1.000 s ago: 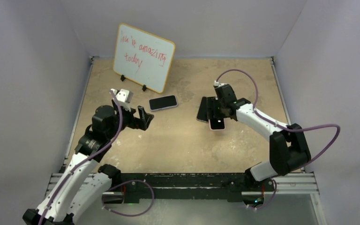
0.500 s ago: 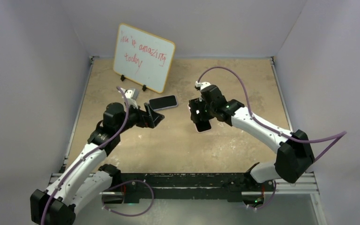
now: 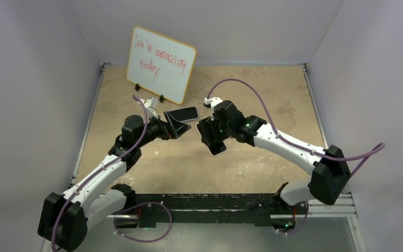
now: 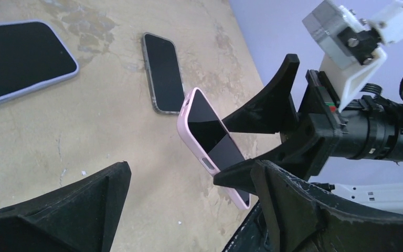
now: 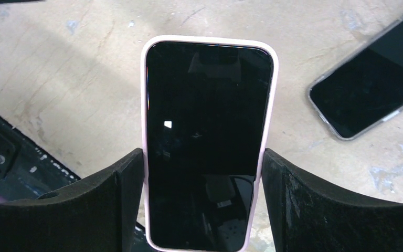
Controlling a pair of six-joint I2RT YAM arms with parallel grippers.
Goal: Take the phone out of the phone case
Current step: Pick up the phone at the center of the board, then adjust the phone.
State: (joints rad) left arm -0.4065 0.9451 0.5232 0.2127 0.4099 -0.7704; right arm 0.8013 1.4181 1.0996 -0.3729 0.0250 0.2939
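**While the right claw (image 5: pixel 204 205) pinches the cased phone (image 5: pixel 208 131), the left claw (image 3: pixel 174 126) is spread wide**

Phone's sitting in its pink case (image 5: pixel 143 105), held up off the table (image 3: pixel 273 89) around mid-scene. Left claw hangs just left of it, not touching.

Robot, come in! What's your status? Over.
Right end effector holds phone, in its case, off the table. Left end effector open, beside it. Nothing in the way. Over.
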